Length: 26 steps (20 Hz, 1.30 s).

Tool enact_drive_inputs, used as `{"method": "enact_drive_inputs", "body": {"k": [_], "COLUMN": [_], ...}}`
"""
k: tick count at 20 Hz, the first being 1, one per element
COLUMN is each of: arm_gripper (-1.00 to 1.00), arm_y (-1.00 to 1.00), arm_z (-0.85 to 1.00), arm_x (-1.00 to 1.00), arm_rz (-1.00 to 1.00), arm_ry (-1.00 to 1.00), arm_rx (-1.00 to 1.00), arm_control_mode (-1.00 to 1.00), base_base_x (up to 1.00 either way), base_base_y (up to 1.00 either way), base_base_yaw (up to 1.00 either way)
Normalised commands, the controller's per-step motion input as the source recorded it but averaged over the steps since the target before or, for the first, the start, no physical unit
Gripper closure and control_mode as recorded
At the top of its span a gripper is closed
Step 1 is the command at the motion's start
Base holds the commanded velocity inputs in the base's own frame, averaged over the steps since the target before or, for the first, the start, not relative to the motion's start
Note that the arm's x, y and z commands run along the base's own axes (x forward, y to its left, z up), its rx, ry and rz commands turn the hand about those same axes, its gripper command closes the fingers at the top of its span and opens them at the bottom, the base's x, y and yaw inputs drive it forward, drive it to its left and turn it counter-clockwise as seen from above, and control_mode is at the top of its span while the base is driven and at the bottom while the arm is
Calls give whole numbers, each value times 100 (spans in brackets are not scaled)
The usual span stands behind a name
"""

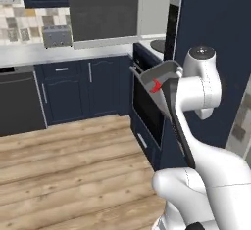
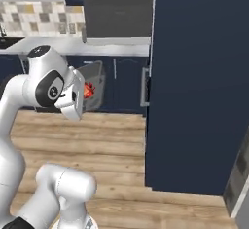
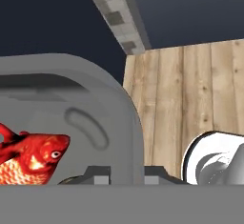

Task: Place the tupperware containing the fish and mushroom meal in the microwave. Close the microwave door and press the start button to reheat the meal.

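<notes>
Your wide silver-framed microwave (image 1: 156, 18) sits upper centre of the left base view, its grey glass door (image 1: 103, 16) swung wide to admit the meal. Below, centre frame, the gripper (image 3: 125, 174) seems clamped on the dark grey tupperware tray (image 1: 159, 72), carried aloft over plank flooring (image 1: 73, 175), red-orange fish (image 3: 29, 157) inside.

Flanking base cameras (one hand close-up)

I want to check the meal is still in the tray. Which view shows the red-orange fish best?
The hand view: the red-orange fish is large there, with eye and scales, lying in the grey tupperware tray. The left base view and right base view show a small red patch.
</notes>
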Motion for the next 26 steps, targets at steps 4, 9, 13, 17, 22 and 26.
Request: {"method": "enact_drive_inputs", "body": {"k": [4,9,13,17,22,26], "arm_gripper": [100,100,100,100,100,100], "arm_y": [0,0,0,0,0,0], "arm_z": [0,0,0,0,0,0], "arm_x": [0,0,0,0,0,0], "arm_rz": [0,0,0,0,0,0], "arm_ry": [0,0,0,0,0,0], "arm_rx": [0,0,0,0,0,0], "arm_control_mode": [100,100,100,100,100,100], "base_base_x": [100,100,100,91,59,9], "base_base_y": [10,22,34,48,70,88], "base_base_yaw": [-4,-17,-25,-36,-46,-44]}}
